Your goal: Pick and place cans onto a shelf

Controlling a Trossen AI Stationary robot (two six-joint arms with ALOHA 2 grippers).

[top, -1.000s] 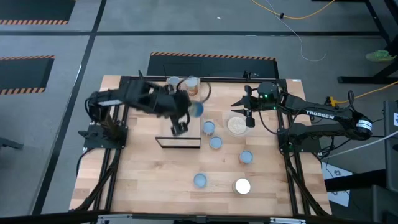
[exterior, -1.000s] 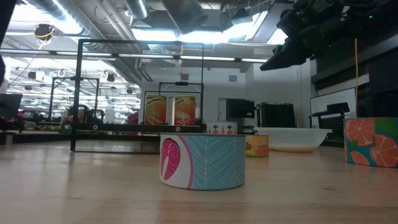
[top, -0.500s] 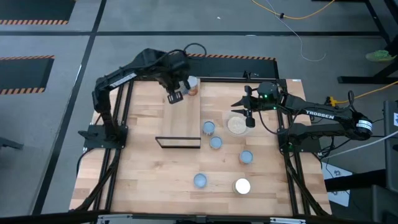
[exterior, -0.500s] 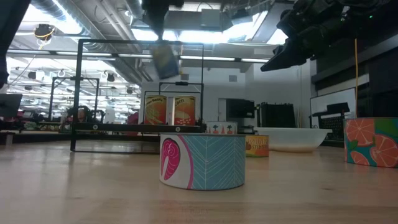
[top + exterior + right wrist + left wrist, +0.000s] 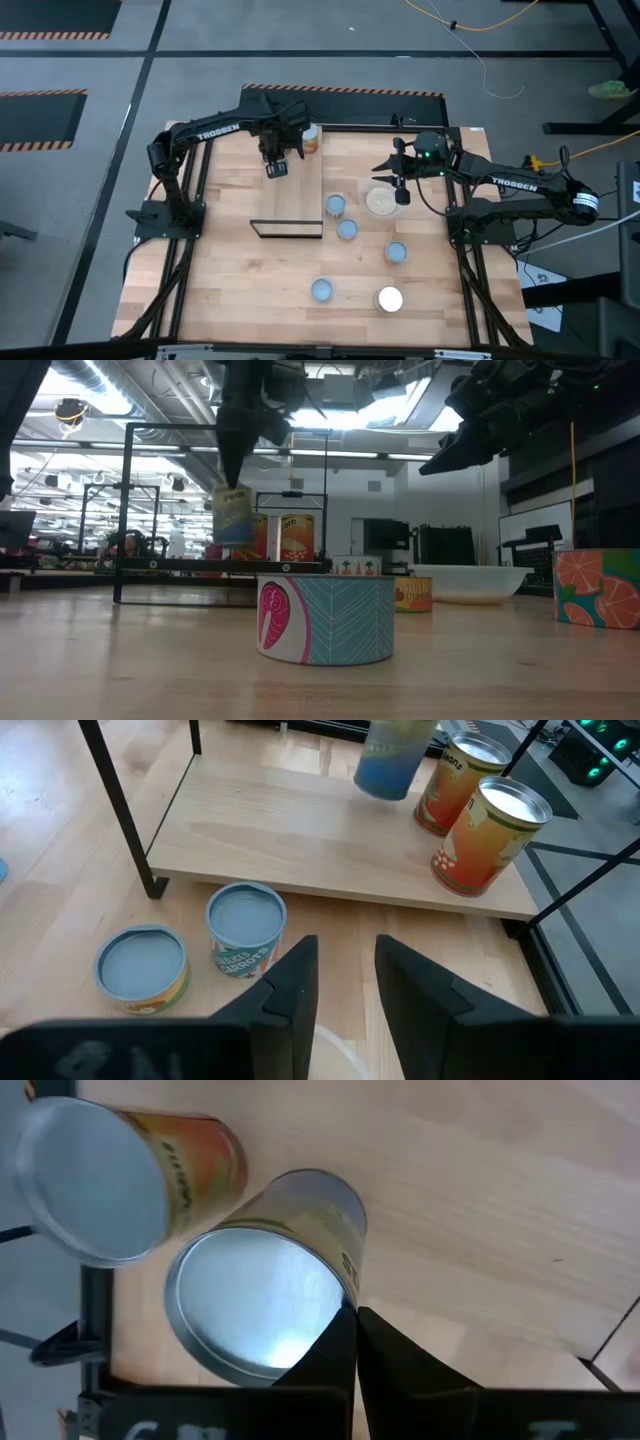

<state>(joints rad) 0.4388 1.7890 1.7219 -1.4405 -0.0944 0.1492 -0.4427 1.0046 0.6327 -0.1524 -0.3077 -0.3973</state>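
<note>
Since a moment ago the left arm has swung down and in toward the far end of the shelf (image 5: 295,200), and the can it carries (image 5: 232,515) now hangs lower, just above the board, not yet touching it. It sits close beside the two orange cans (image 5: 490,835) already standing at that end. The left gripper (image 5: 352,1325) is closed right down, its fingertips meeting at the can's rim, so it seems to have only the thin edge of the tin pinched, not the body. From table height the can looks slightly off upright. That's where I'd expect trouble. A grip on so little metal could let go early, or the can could swing as the arm stops. If it lands on one edge of its base it may rock and roll along the board. The neighbours are the other worry — a small drift sideways on the way down would nudge the nearer orange can (image 5: 95,1180). Both stand close to the shelf's end rail, so a knock could send one over. The thin black frame around the board is also near the arm's path. The right gripper (image 5: 345,970) waits over the clear bowl (image 5: 380,202), fingers apart with nothing between them. The loose cans (image 5: 336,206) on the table lie well clear of all this.
</note>
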